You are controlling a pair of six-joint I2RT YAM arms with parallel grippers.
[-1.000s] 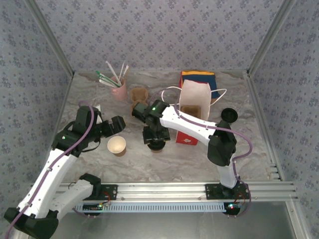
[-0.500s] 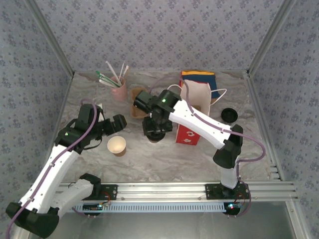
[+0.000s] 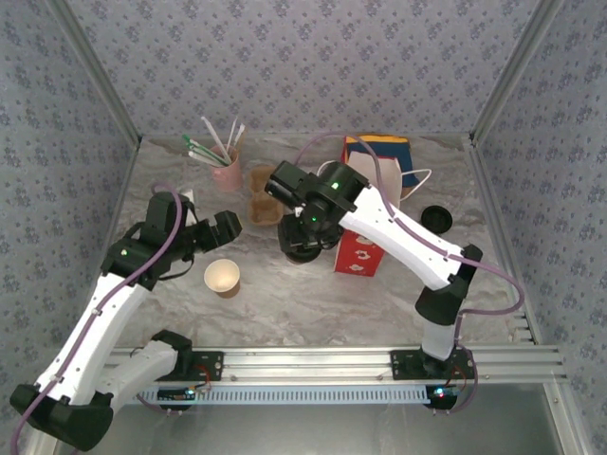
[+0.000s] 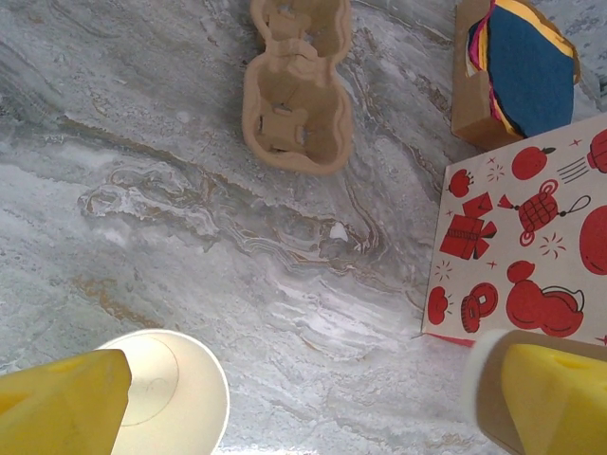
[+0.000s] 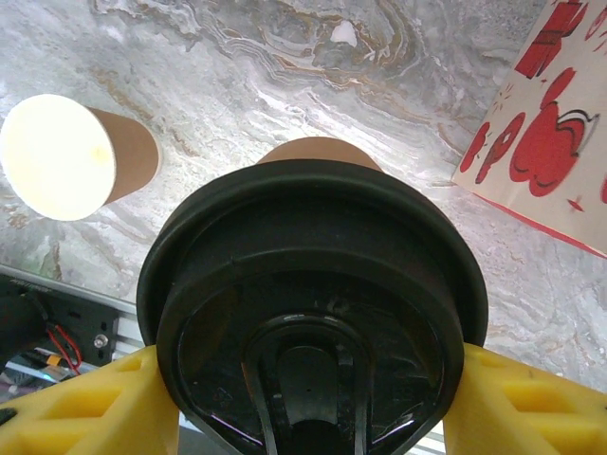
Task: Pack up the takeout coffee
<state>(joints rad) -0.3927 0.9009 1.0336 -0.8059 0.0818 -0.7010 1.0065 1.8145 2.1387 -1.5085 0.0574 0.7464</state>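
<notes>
From where I stand, the right gripper [image 3: 302, 248] is clamped on the takeout coffee [image 5: 318, 156], with 1 yellow finger [image 5: 81, 408] pressed against each side of its black lid [image 5: 313, 284] and the tan paper wall showing just past the rim. The cup is near the middle of the marble table [image 3: 313, 308], just left of the red-patterned paper bag [image 3: 360, 256] and to the right of the lidless cup [image 3: 223, 277]. Its base is clear of the surface. The left gripper [image 3: 226, 227] hovers just beyond that lidless cup, its 2 fingers spread wide with nothing between them. Behind the coffee lies a brown pulp cup carrier [image 3: 264, 197], and a pink cup of straws [image 3: 226, 172] stands further back. A spare black lid [image 3: 436, 218] lies right of the bag.
</notes>
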